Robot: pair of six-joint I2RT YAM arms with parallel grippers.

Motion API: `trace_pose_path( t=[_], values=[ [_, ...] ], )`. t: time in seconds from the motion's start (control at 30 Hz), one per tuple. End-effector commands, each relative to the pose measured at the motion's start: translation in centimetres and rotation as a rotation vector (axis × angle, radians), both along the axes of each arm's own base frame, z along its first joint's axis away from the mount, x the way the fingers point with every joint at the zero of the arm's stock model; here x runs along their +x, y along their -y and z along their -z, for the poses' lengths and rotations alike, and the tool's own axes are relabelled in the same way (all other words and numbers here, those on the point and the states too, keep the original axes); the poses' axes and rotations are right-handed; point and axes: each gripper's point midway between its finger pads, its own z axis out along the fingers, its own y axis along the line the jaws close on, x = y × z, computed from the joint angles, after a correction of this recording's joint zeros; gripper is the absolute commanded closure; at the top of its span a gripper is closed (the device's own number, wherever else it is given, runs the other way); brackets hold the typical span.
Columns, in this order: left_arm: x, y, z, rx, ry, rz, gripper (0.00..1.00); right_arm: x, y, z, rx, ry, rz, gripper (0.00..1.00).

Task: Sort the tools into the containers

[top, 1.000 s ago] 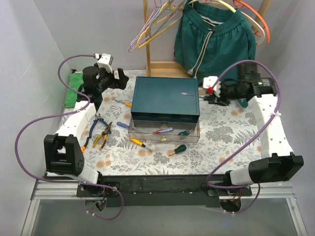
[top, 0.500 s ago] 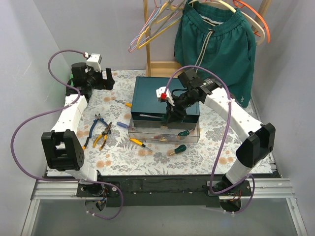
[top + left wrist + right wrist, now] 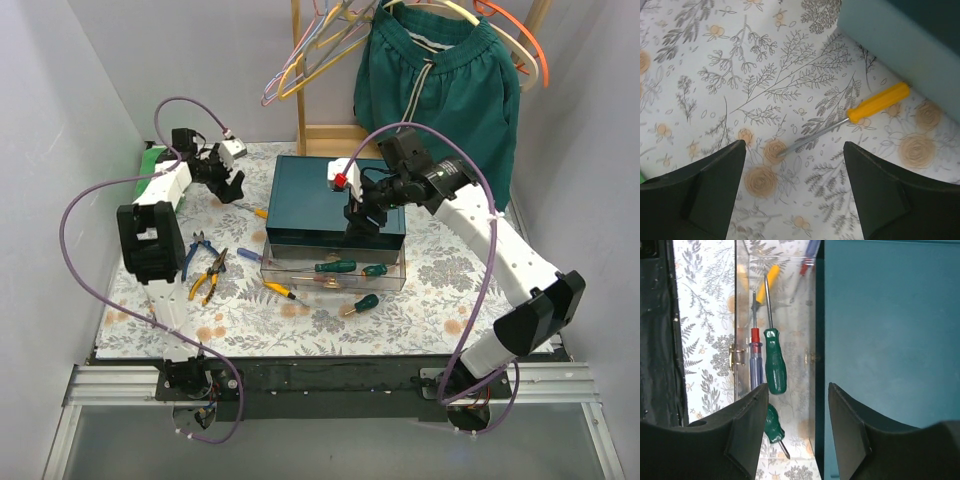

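Observation:
My left gripper [image 3: 232, 188] is open and empty, low over the table left of the dark teal box [image 3: 318, 195]. In its wrist view [image 3: 795, 190] a yellow-orange-handled screwdriver [image 3: 879, 101] lies just ahead of the fingers. My right gripper [image 3: 360, 222] is open and empty above the box's front edge and the pulled-out clear drawer [image 3: 300, 282]. In the right wrist view [image 3: 796, 425] the drawer holds a green screwdriver [image 3: 775, 362], a blue-red one [image 3: 755, 365] and a second green one [image 3: 772, 425]. Orange-and-black pliers [image 3: 210, 275] lie at the left.
On the cloth in front of the drawer lie a yellow-handled screwdriver [image 3: 280, 291] and a green-handled one [image 3: 362, 303]. Blue-handled cutters [image 3: 190, 262] lie beside the pliers. Green shorts [image 3: 440, 90] and hangers [image 3: 310, 50] hang on a wooden rack behind the box. A green folded cloth [image 3: 152, 165] sits far left.
My right arm swung in from the right to over the drawer, and one more green screwdriver now lies in it. My left gripper moved right and down toward the yellow-orange screwdriver.

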Motion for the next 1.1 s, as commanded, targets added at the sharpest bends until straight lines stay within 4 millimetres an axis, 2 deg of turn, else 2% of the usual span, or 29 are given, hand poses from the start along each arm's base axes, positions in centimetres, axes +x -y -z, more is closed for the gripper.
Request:
trace_pose_path(
  t=[0.0, 0.03, 0.13, 0.27, 0.3, 0.4, 0.47, 0.53, 0.6, 0.67, 0.7, 0.73, 0.8, 0.83, 0.9, 0.93, 1.0, 1.03, 1.07],
  values=[
    [0.7, 1.7, 1.0, 0.043, 0.073, 0.242, 0.23, 1.0, 1.7, -1.7, 0.002, 0.070, 0.113, 0.41],
    [0.9, 2.1, 1.2, 0.047, 0.084, 0.271, 0.24, 1.4, 2.1, -1.6, -0.008, 0.073, 0.133, 0.41],
    [-0.1, 3.2, 3.6, 0.073, 0.070, 0.364, 0.25, 2.2, 3.2, -1.7, -0.018, 0.064, 0.197, 0.41],
    [-0.5, 3.9, 4.9, 0.072, 0.119, 0.434, 0.24, 3.8, 4.6, -1.7, -0.020, 0.047, 0.285, 0.41],
    [-0.8, 5.7, 5.1, 0.072, 0.128, 0.478, 0.24, 4.1, 4.8, -1.7, -0.022, 0.046, 0.296, 0.41],
    [-0.9, 6.7, 5.6, 0.063, 0.119, 0.508, 0.27, 4.8, 5.4, -1.3, -0.033, 0.036, 0.324, 0.41],
    [-1.9, 7.3, 6.7, 0.057, 0.070, 0.535, 0.30, 5.2, 5.5, -1.1, -0.037, 0.033, 0.333, 0.41],
    [-2.4, 7.5, 7.2, 0.077, 0.063, 0.575, 0.36, 5.5, 5.8, -0.9, -0.043, 0.031, 0.342, 0.41],
    [-4.0, 7.4, 8.4, 0.088, 0.011, 0.622, 0.47, 6.0, 6.0, -0.9, -0.046, 0.038, 0.346, 0.41],
    [-6.0, 6.7, 9.8, 0.109, -0.072, 0.659, 0.53, 6.5, 6.1, -1.2, -0.041, 0.042, 0.356, 0.41],
    [-6.5, 6.3, 10.1, 0.122, -0.101, 0.660, 0.61, 6.7, 6.2, -1.2, -0.039, 0.041, 0.360, 0.41],
    [-7.5, 5.5, 10.8, 0.152, -0.159, 0.655, 0.62, 6.9, 6.2, -1.3, -0.037, 0.043, 0.361, 0.41],
    [-8.2, 4.8, 11.4, 0.175, -0.203, 0.640, 0.67, 7.4, 6.3, -1.4, -0.031, 0.047, 0.366, 0.41],
    [-8.2, 4.5, 11.6, 0.183, -0.209, 0.621, 0.78, 7.4, 6.2, -1.3, -0.027, 0.046, 0.362, 0.41],
    [-7.7, 4.6, 10.8, 0.160, -0.220, 0.549, 0.89, 7.7, 6.2, -1.4, -0.017, 0.054, 0.362, 0.42],
    [-6.8, 4.7, 10.3, 0.155, -0.193, 0.516, 0.96, 7.7, 6.1, -1.6, -0.011, 0.057, 0.357, 0.42],
    [-5.8, 4.9, 7.9, 0.093, -0.185, 0.408, 0.98, 7.9, 6.1, -1.9, 0.001, 0.072, 0.355, 0.42],
    [-4.5, 4.3, 7.0, 0.080, -0.146, 0.353, 0.99, 8.1, 6.0, -2.2, 0.012, 0.085, 0.355, 0.42],
    [-4.6, 3.9, 6.8, 0.074, -0.152, 0.314, 1.00, 8.4, 6.1, -2.3, 0.017, 0.094, 0.360, 0.42]
  ],
)
